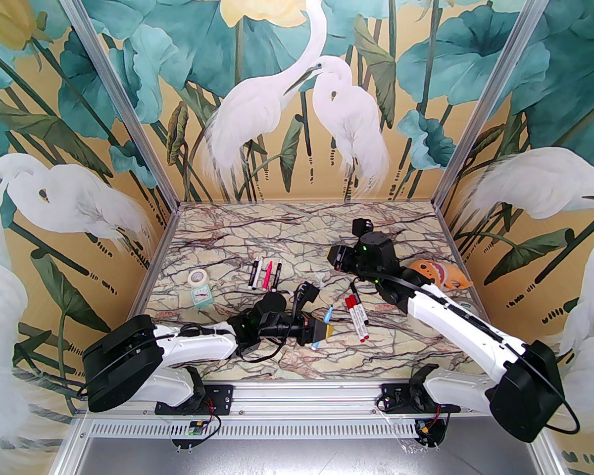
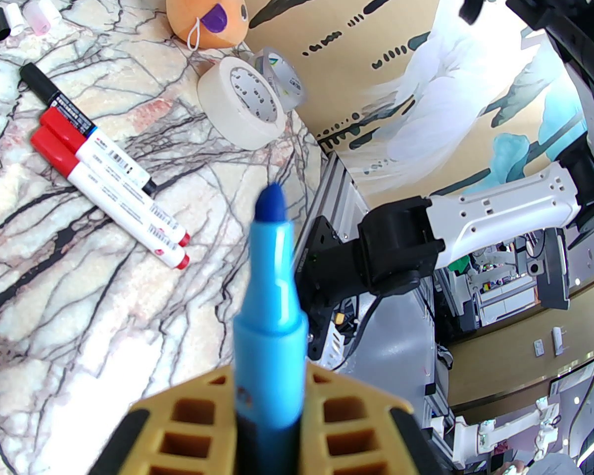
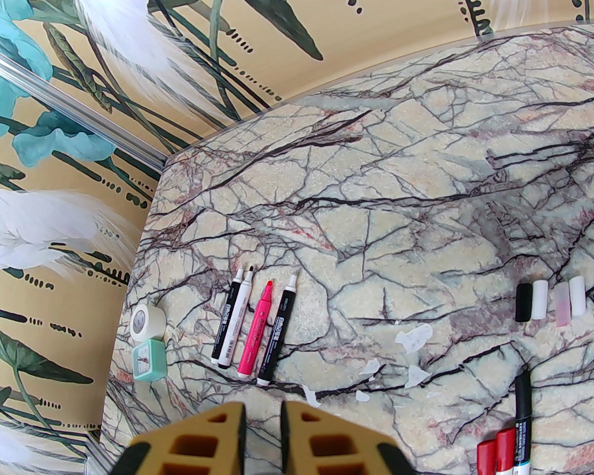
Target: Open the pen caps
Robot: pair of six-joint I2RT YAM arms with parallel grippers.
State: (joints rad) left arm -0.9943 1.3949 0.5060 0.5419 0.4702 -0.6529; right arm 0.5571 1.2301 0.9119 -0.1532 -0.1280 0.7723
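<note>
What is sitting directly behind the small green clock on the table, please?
A white tape roll sits just beyond the clock, toward the back wall. The clock hides the roll's near edge, so contact cannot be confirmed.

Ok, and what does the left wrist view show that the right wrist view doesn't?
Left wrist view: the left gripper shut on an uncapped blue marker, an orange plush toy, a masking tape roll beside a clear tape roll.
Right wrist view: the right gripper slightly open and empty, a row of four uncapped markers, a mint clock, a small tape roll, white scraps.
Both: the four loose caps, two red-capped markers and the black-capped marker beside them.
</note>
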